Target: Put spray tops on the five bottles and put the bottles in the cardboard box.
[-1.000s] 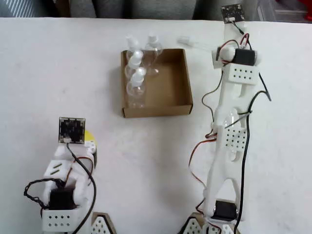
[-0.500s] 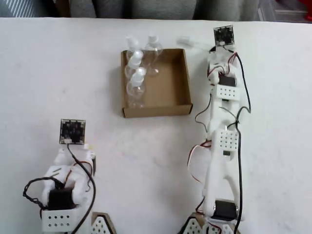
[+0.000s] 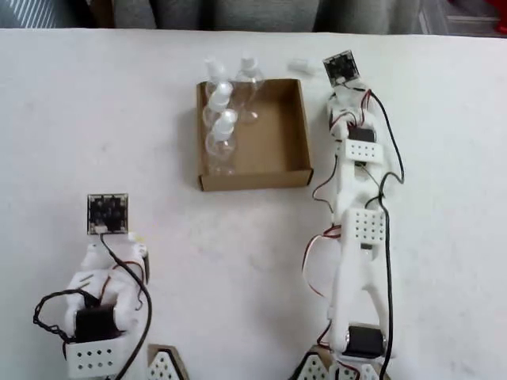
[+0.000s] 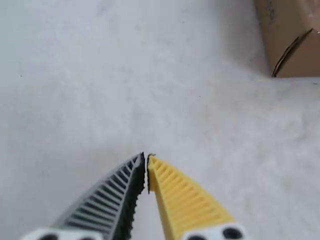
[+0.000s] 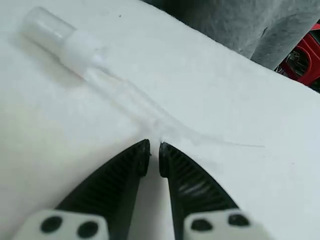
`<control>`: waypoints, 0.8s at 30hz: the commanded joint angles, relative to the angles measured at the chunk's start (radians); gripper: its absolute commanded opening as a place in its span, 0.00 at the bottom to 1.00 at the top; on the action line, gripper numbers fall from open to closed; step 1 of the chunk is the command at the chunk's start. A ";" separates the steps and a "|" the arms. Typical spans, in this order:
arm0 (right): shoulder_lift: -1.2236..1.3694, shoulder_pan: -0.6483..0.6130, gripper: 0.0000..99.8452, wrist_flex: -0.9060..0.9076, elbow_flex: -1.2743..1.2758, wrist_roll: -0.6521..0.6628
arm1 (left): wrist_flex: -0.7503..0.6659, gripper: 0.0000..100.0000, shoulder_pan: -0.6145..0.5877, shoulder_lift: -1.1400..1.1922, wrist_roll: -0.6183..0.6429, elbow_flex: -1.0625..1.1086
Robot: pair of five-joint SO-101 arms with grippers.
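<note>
readable text: none | cardboard box (image 4: 295, 40): faint dark marks on its outer wall, too blurred to read | dark square board (image 3: 107, 214) near the table's front-left corner: markings too small to tell

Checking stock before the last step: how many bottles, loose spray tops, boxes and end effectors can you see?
Bottles: 4 that I can tell apart; they are clear and overlap
Loose spray top: 1
Cardboard box: 1
End effectors: 2, the left end effector and the right end effector
Total: 8
</note>
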 commanded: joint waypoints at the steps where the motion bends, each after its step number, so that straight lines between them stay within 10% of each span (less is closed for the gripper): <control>1: -0.074 -0.002 0.02 -0.012 -0.005 0.015 | 0.008 0.02 -0.015 -0.001 -0.003 -0.002; 13: -0.035 0.027 0.02 -0.381 0.035 0.015 | 0.008 0.02 -0.045 -0.001 0.000 -0.002; 24: -0.076 0.088 0.02 -0.044 -0.035 0.008 | -0.008 0.02 -0.041 0.001 0.002 -0.002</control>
